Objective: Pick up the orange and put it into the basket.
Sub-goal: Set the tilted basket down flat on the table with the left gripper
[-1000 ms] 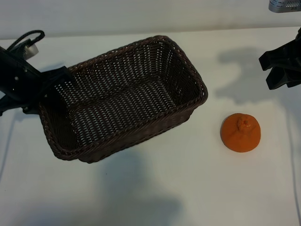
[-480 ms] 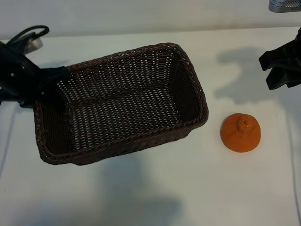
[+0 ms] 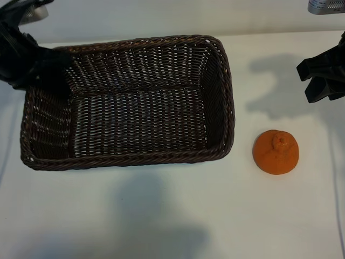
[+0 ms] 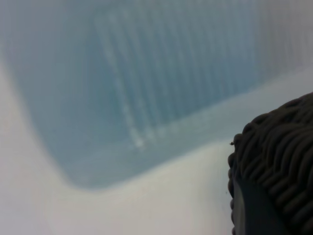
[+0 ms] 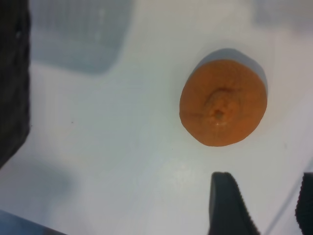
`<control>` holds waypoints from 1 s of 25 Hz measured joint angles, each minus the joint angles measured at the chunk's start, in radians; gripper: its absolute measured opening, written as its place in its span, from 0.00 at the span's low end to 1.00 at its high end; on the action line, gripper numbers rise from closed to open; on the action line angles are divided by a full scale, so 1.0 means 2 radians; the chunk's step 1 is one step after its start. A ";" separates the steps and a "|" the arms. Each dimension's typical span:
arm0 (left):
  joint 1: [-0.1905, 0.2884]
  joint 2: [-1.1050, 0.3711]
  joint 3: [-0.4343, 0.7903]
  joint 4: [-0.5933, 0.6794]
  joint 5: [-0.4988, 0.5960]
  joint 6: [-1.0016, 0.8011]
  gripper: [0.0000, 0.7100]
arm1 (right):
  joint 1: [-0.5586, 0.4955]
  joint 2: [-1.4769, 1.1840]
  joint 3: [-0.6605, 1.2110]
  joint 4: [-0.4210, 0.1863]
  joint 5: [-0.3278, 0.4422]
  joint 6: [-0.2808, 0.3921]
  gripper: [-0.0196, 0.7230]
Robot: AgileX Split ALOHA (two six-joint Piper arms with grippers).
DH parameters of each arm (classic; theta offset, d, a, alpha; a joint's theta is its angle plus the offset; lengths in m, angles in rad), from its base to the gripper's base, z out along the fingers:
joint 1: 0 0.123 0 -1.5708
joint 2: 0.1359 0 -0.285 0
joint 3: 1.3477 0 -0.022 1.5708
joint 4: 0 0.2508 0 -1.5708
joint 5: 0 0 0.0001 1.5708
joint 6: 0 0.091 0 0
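The dark brown wicker basket (image 3: 129, 159) hangs above the white table, left of centre, with nothing inside it. My left gripper (image 3: 49, 74) is shut on the basket's rim at its far left corner; the left wrist view shows the weave (image 4: 281, 142) pressed against a dark finger (image 4: 254, 210). The orange (image 3: 276, 152) rests knob up on the table, just right of the basket and apart from it. My right gripper (image 3: 322, 81) hangs open above the table beyond the orange. In the right wrist view the orange (image 5: 223, 103) lies ahead of that gripper (image 5: 264, 208), untouched.
A grey metal part (image 3: 326, 5) pokes in at the top right corner. Bare white table (image 3: 178, 216) stretches along the front of the basket and around the orange. The basket's dark wall (image 5: 12, 73) shows at the edge of the right wrist view.
The left gripper has swung the basket's left end toward the back, so the basket now hangs square instead of slanted. The orange and the right gripper have stayed put.
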 joint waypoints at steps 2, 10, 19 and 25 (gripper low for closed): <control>0.000 0.001 -0.005 0.000 0.002 -0.001 0.30 | 0.000 0.000 0.000 0.000 0.000 0.000 0.51; -0.001 0.028 -0.007 0.000 0.002 -0.017 0.30 | 0.000 0.000 0.000 0.000 0.000 0.000 0.51; -0.043 0.089 -0.064 0.011 -0.001 -0.059 0.29 | 0.000 0.000 0.000 0.000 0.000 0.000 0.51; -0.069 0.123 -0.113 0.036 0.002 -0.094 0.29 | 0.000 0.000 0.000 0.000 0.000 0.000 0.51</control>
